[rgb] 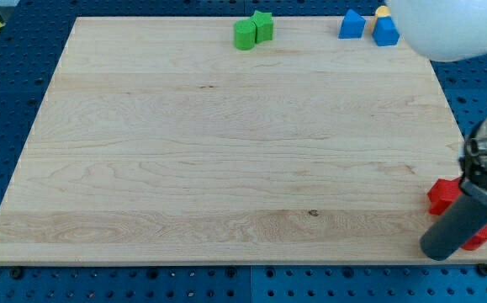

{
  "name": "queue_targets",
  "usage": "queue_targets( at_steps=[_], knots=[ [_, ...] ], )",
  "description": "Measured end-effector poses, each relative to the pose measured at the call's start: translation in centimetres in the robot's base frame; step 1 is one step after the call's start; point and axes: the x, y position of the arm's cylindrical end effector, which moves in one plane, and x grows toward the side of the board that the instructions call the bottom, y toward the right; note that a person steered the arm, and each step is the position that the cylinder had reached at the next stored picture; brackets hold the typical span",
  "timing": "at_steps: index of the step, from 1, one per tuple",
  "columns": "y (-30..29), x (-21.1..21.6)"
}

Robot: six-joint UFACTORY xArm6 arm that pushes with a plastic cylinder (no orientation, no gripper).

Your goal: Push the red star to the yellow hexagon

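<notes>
A red block (pixel 442 195), probably the star, lies at the board's right edge near the view's bottom right. A second red block (pixel 484 235) lies just right of and below it, partly hidden by the rod. My tip (pixel 437 250) rests at the board's bottom right corner, just below the first red block and left of the second. A small yellow block (pixel 383 12) peeks out at the view's top right, behind a blue block (pixel 385 33); its shape cannot be made out.
Another blue block (pixel 352 24) sits left of the yellow one at the top edge. Two green blocks (pixel 245 34) (pixel 263 26) touch each other at the top centre. The white arm body (pixel 453 29) hangs over the top right corner.
</notes>
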Motion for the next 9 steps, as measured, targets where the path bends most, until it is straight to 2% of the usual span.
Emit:
queue_targets(
  at_steps=[2, 5, 8, 9],
  knots=[
    [2.7, -2.9],
    [2.8, -6.7],
    [2.8, -13.7],
    [2.8, -13.9]
  ],
)
